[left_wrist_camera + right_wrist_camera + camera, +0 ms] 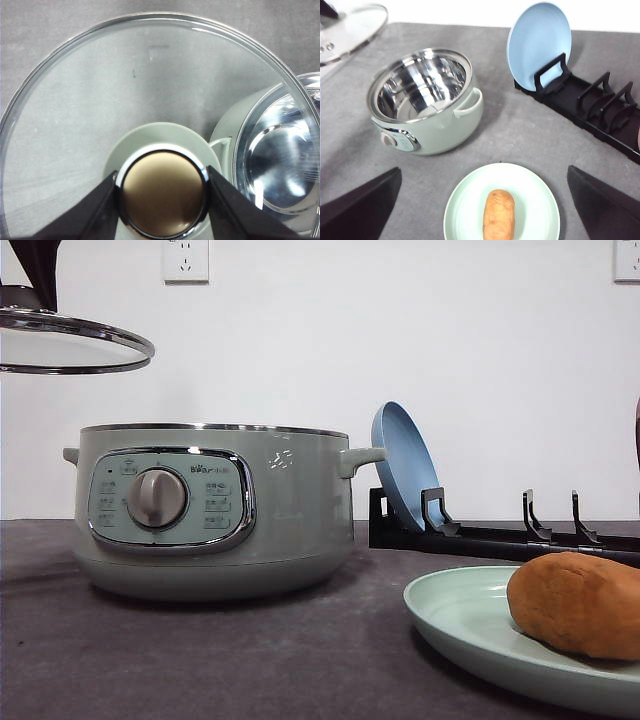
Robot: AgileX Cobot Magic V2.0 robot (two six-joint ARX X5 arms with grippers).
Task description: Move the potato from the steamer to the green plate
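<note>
The potato (pixel 498 219) lay on the green plate (pixel 465 210), near the open steamer (pixel 427 100). The left gripper (pixel 162 192) was clamped on the glass lid's (pixel 100 100) knob (pixel 162 194). The right gripper (pixel 485 200) hung spread wide above the plate, seemingly empty.

The rear wall (pixel 450 340) is plain white, unmarked, evenly lit with no hard shadows. Two white power sockets are mounted high on it: one socket (pixel 186 259) left of centre, a second socket (pixel 627 259) at the right edge, partly cut off. The work surface is a table (pixel 200 660) covered in dark grey, matte, faintly mottled material, meeting the wall in a straight horizontal line. Soft shadows lie on it. Lighting is diffuse and bright.
</note>
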